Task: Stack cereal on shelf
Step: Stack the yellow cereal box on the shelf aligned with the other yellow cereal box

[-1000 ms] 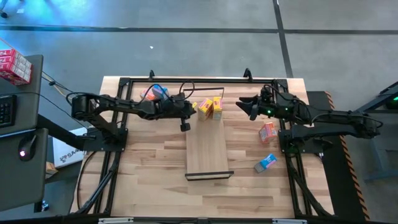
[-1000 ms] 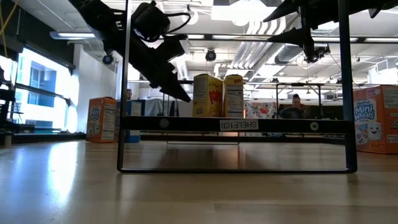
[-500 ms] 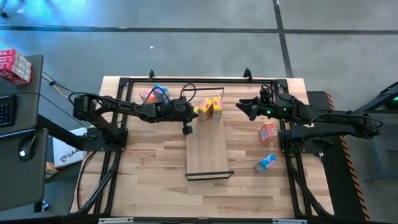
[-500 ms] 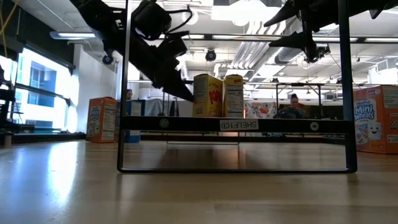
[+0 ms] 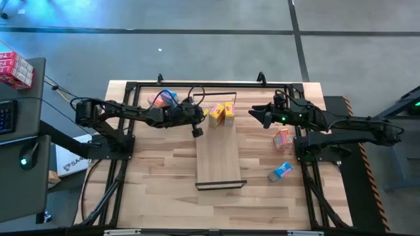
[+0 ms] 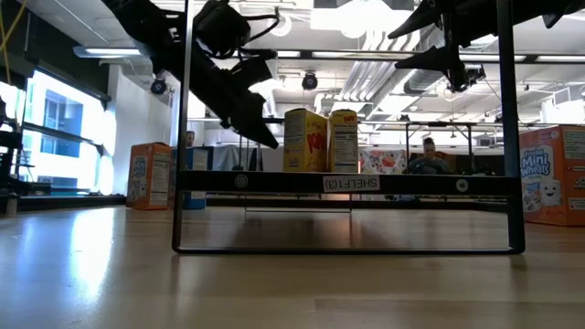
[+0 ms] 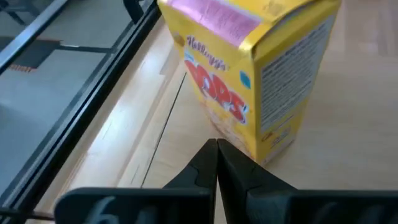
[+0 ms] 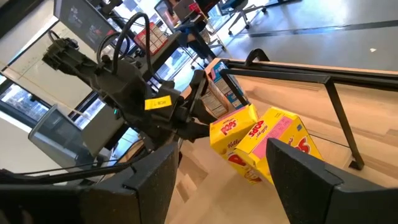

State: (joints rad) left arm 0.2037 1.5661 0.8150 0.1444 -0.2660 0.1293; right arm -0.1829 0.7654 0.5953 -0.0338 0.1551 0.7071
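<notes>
With my left gripper (image 7: pixel 216 163) pinched shut and empty just beside the two yellow cereal boxes (image 5: pixel 222 113) standing at the shelf's (image 5: pixel 218 157) far end, a careless nudge could topple them; my right gripper (image 5: pixel 260 114) waits open nearby.

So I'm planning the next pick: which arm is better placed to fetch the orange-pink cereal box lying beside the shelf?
Right. The right hand hangs open near the orange-pink cereal box on its side of the shelf. The left hand is shut, across the shelf by the two yellow boxes.
</notes>
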